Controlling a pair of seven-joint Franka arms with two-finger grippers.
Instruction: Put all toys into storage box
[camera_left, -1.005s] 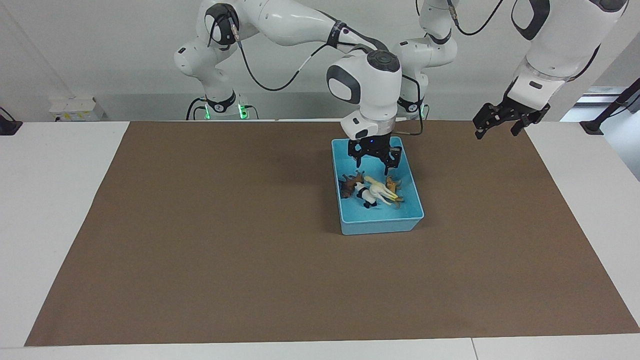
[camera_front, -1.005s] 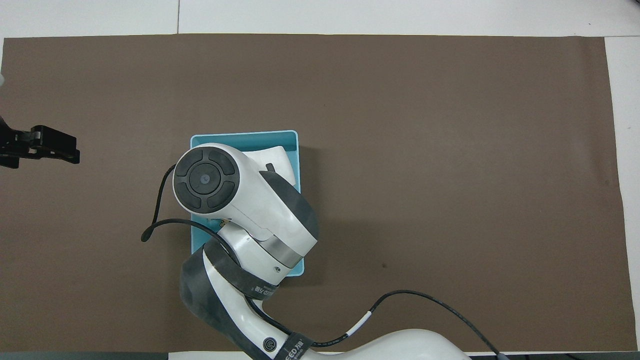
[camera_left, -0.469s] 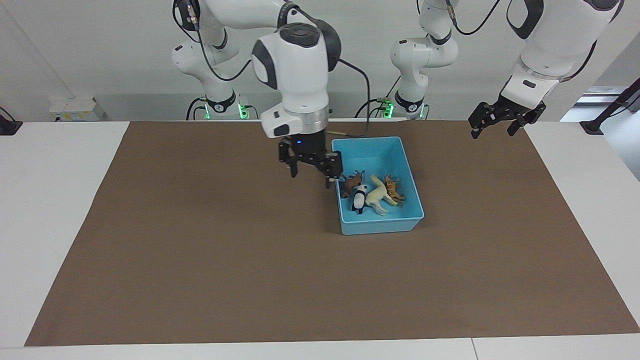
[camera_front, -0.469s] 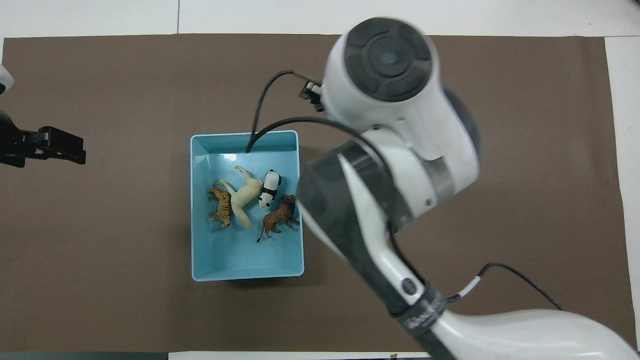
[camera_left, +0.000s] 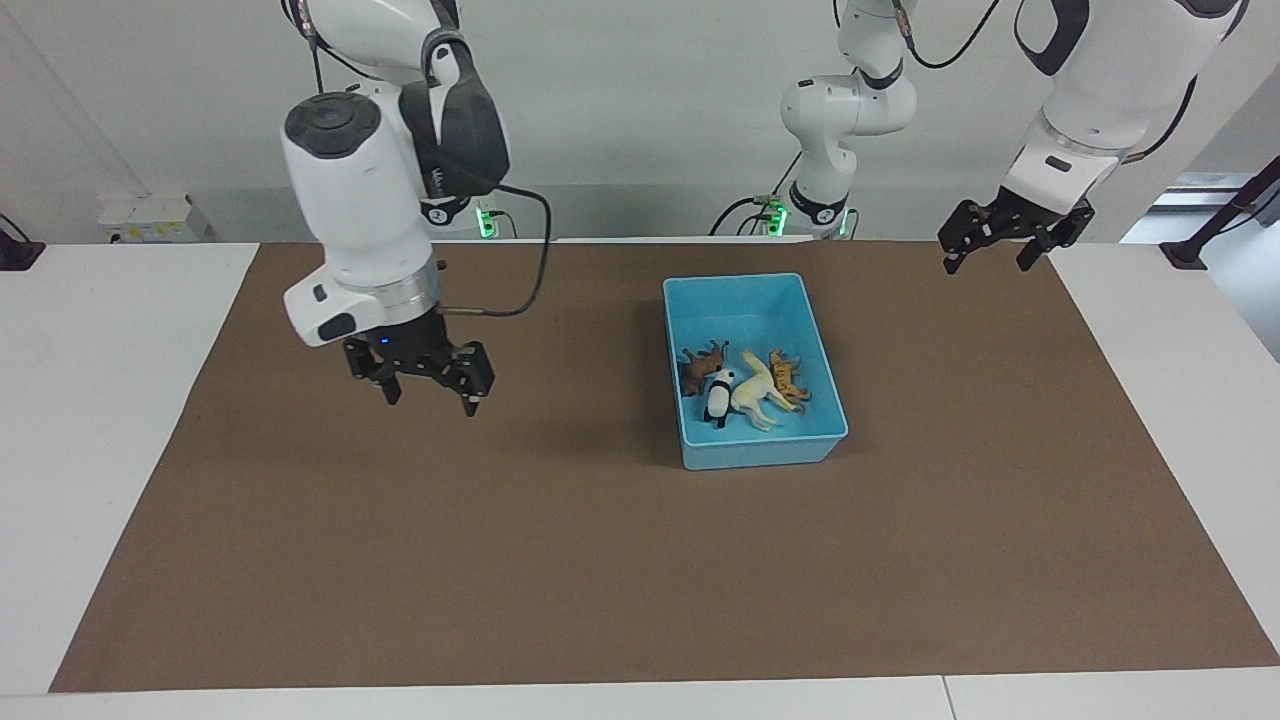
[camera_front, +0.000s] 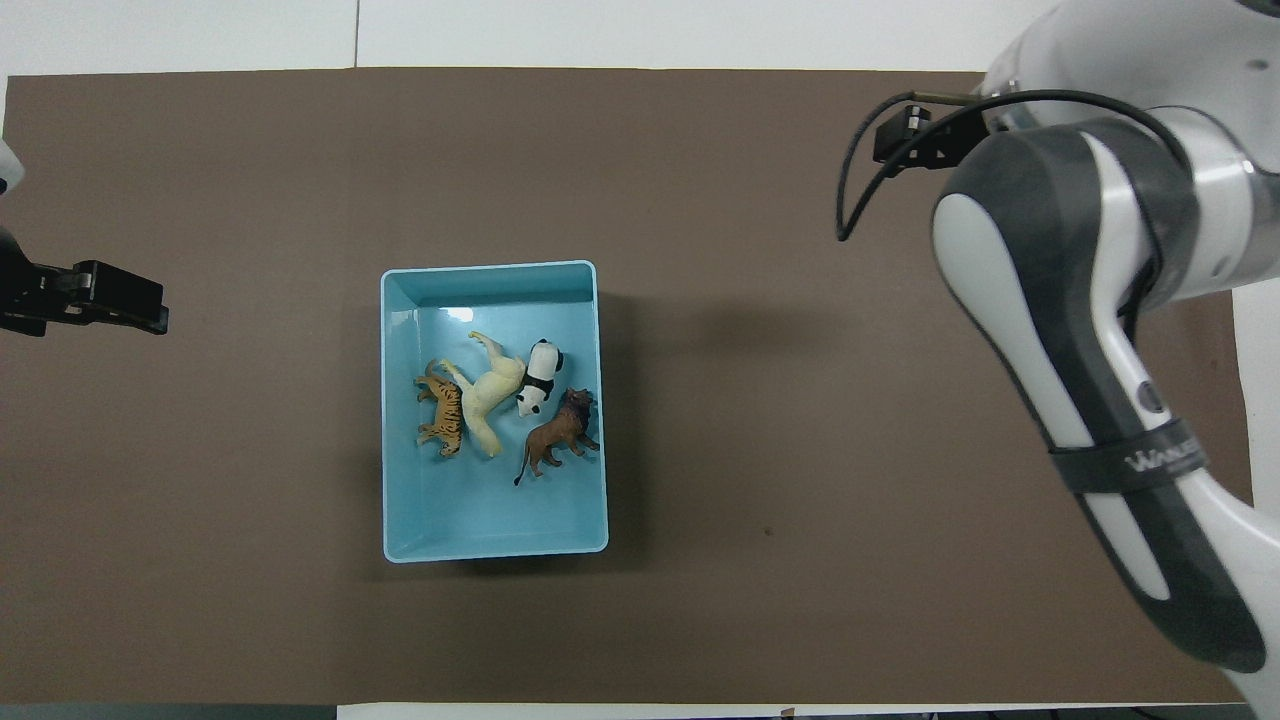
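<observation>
**A:** Start at the robots' end. What are the arms doing?

**B:** The left pincer (camera_left: 988, 262) (camera_front: 120, 303) hangs in the air over the brown mat (camera_left: 500, 560), at the left arm's end of the surface (camera_left: 100, 420). Its fingers are spread and hold nothing. The right pincer (camera_left: 431, 402) hangs over bare mat toward the right arm's end, well apart from the storage box (camera_left: 760, 455) (camera_front: 384, 480). It is also spread wide and holds nothing.

**A:** And where is the box?

**B:** It sits on the mat between the two pincers, closer to the left arm's end, with a short wall facing the robots. It is light blue and stands flat on its base.

**A:** Where are the toys?

**B:** All four are inside it, bunched around the middle of its floor. The brown lion (camera_left: 700, 366) (camera_front: 558, 436) is nearest the robots, by the wall on the right arm's side. The orange striped tiger (camera_left: 787, 376) (camera_front: 441, 417) is a little farther out, on the left arm's side. The cream horse (camera_left: 757, 392) (camera_front: 487, 392) lies on its side just beside the tiger, its legs stretching away from the robots. The black-and-white panda (camera_left: 718, 398) (camera_front: 539, 378) rests against the horse, just past the lion's head.

**A:** Anything out on the mat itself?

**B:** Only the box.
</observation>
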